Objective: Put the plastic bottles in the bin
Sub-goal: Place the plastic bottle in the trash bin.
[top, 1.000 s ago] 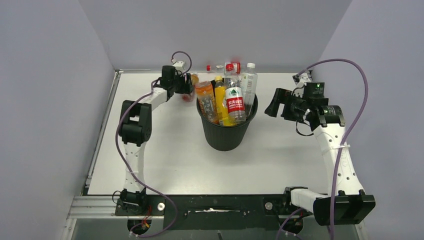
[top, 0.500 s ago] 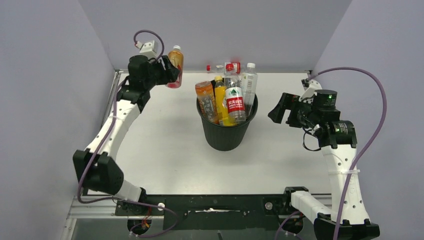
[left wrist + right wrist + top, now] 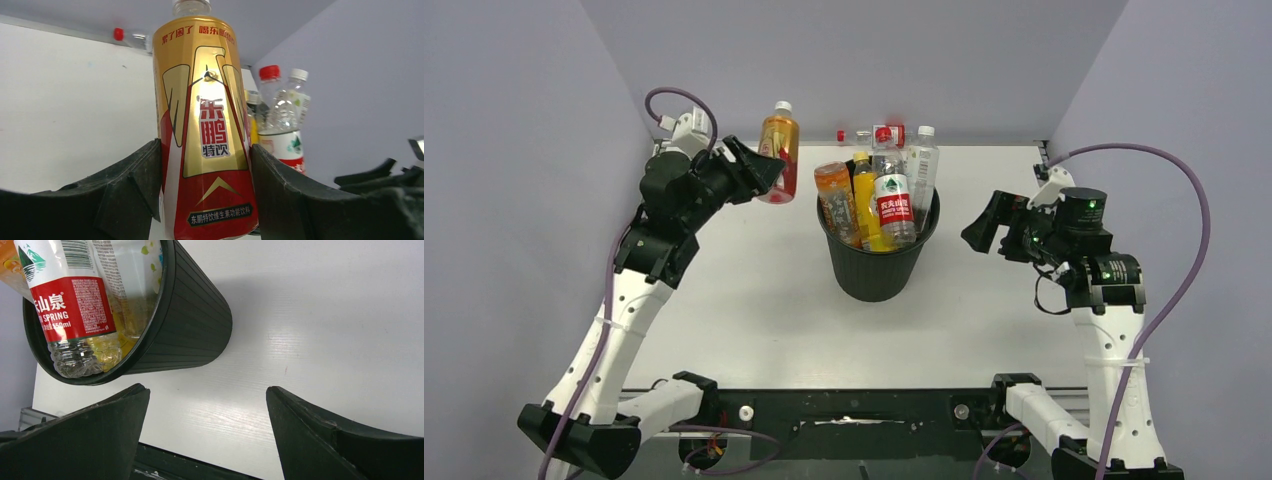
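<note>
The left gripper (image 3: 762, 176) is clamped on a gold-and-red bottle (image 3: 779, 148), and the left wrist view shows its two black fingers (image 3: 132, 187) pressing the lower label from either side. This bottle stands upright with its pale cap on top, held above the white table (image 3: 754, 300), to the left of the bin (image 3: 874, 270) and slightly farther back, not touching it. The black bin stands upright near the middle of the table and is packed with bottles that rise above its rim: an orange bottle (image 3: 834, 203) leaning left, a yellow bottle (image 3: 865, 205) beside it, a red-labelled clear bottle (image 3: 892, 205) in front, and a white-capped clear bottle (image 3: 921, 162) on the right side. Behind the bin, by the far wall, a small clear bottle with a red cap (image 3: 852, 136) lies on the table. The right gripper (image 3: 982, 224) hangs to the right of the bin, apart from it, with its jaws spread wide and holding nothing; only bare table shows between its fingers in the right wrist view.
</note>
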Action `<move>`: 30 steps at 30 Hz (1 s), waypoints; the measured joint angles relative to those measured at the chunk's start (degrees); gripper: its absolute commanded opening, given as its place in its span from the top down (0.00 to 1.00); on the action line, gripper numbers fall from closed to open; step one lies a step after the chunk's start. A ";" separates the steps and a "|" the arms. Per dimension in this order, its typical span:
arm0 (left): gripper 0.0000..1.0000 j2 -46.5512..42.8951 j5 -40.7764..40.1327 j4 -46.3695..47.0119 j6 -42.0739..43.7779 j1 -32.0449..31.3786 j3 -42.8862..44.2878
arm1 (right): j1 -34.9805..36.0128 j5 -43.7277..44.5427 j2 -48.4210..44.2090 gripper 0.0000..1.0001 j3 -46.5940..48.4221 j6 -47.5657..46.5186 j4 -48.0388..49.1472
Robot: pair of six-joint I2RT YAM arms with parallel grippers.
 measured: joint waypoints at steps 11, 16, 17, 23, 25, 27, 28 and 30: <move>0.54 -2.25 -6.64 4.28 -4.33 -20.37 1.68 | 0.00 -0.02 -1.90 0.09 0.00 1.07 -0.13; 0.54 -1.84 -15.47 9.66 -2.84 -32.28 0.48 | 0.00 -0.02 -1.86 0.09 0.00 1.16 -0.50; 0.54 -1.64 -17.59 10.93 -2.32 -34.67 -0.13 | 0.00 -0.04 -1.86 0.09 0.00 1.22 -0.52; 0.54 0.50 -29.59 17.81 2.73 -44.39 -5.42 | 0.00 -0.07 -1.86 0.09 0.00 1.27 -0.66; 0.54 1.20 -33.62 19.47 4.94 -46.12 -7.32 | 0.00 -0.13 -1.86 0.09 0.00 1.27 -0.70; 0.54 1.60 -36.79 21.22 6.67 -47.10 -8.83 | 0.00 -0.20 -1.88 0.09 0.00 1.27 -0.83; 0.54 1.62 -38.25 22.10 7.54 -47.43 -9.66 | 0.00 -0.20 -1.88 0.09 0.00 1.27 -0.90; 0.54 1.60 -40.83 24.09 9.16 -47.67 -10.88 | 0.00 -0.20 -1.88 0.09 0.00 1.27 -0.92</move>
